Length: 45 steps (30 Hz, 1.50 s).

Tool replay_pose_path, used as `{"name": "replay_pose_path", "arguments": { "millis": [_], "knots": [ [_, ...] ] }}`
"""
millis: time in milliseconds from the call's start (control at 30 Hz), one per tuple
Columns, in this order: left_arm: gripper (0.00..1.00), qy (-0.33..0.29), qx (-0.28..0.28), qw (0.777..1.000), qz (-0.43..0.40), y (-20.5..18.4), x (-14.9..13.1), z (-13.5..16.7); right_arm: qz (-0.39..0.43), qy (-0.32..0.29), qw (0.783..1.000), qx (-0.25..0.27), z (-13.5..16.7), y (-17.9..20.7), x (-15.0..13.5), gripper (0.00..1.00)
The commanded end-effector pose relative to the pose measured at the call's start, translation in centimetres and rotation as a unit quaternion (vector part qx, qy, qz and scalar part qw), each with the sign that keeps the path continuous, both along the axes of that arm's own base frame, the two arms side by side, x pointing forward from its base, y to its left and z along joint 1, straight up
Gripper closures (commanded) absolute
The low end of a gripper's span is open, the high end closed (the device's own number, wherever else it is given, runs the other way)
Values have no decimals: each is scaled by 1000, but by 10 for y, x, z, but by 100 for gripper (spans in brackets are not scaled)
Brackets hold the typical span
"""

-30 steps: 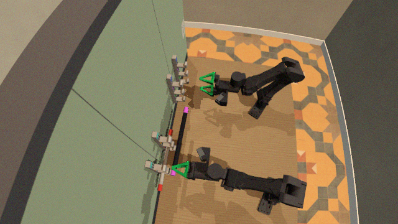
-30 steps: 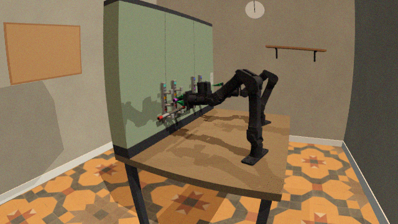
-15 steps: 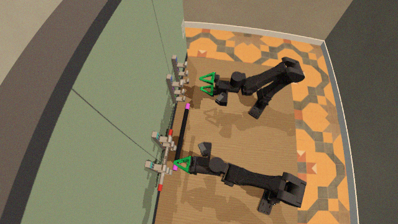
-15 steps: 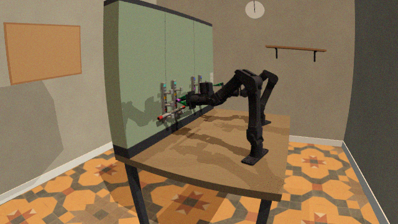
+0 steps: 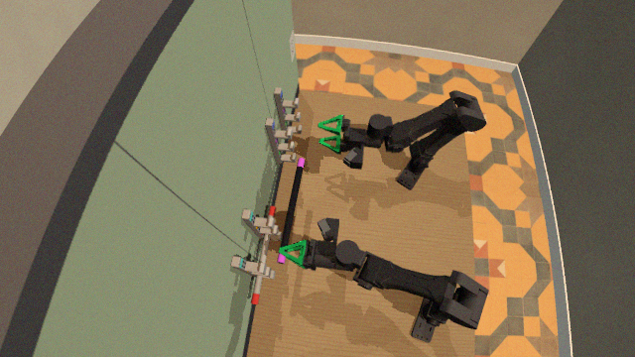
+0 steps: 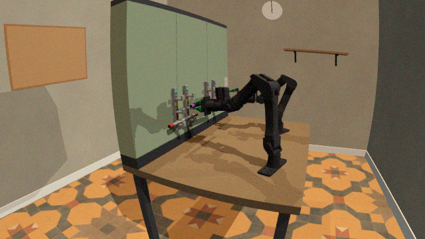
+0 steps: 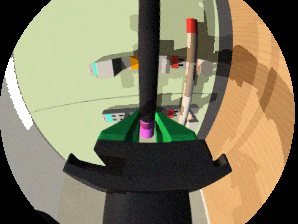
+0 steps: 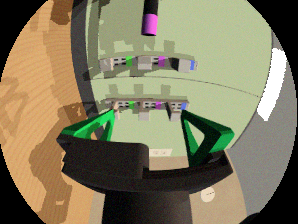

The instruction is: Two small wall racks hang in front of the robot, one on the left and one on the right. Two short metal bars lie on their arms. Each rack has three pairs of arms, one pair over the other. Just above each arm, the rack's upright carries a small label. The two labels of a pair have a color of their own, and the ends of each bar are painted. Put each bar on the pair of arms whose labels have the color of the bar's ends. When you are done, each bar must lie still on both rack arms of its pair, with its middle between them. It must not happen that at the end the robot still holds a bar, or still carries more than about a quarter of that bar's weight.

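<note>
Gripping the black bar (image 5: 293, 208) (image 7: 149, 60) (image 8: 151, 12) near one magenta end, my left gripper (image 5: 293, 253) (image 6: 196, 106) (image 7: 147, 112) holds it before the left rack (image 5: 250, 265) (image 6: 174, 103) (image 7: 104, 69). It looks stiff, probably slick, and likely to droop off-centre; my right gripper (image 5: 329, 134) (image 8: 147, 113), wide and empty, should take the free end.

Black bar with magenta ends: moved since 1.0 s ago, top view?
Yes. The black bar has moved toward the right rack; its far magenta end is now closer to that rack.
</note>
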<state>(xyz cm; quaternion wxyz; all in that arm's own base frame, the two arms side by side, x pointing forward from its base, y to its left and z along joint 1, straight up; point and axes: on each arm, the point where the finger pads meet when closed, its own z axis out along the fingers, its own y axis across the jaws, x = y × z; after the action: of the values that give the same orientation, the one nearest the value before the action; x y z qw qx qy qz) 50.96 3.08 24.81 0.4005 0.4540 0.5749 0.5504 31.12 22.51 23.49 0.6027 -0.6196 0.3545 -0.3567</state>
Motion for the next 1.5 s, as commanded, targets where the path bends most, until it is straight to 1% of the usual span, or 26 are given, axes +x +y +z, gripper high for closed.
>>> {"name": "replay_pose_path", "arguments": {
  "millis": [0,1200,1467],
  "knots": [
    [100,-41,-9,999,6,-7,6,31,-1,-5,1000,11,7,-5,-2,0],
    [100,-41,-9,999,6,-65,23,30,-1,-5,1000,11,7,-5,-2,0],
    [100,-41,-9,999,6,-66,27,29,-1,-5,1000,11,7,-5,-2,0]
  ]
}}
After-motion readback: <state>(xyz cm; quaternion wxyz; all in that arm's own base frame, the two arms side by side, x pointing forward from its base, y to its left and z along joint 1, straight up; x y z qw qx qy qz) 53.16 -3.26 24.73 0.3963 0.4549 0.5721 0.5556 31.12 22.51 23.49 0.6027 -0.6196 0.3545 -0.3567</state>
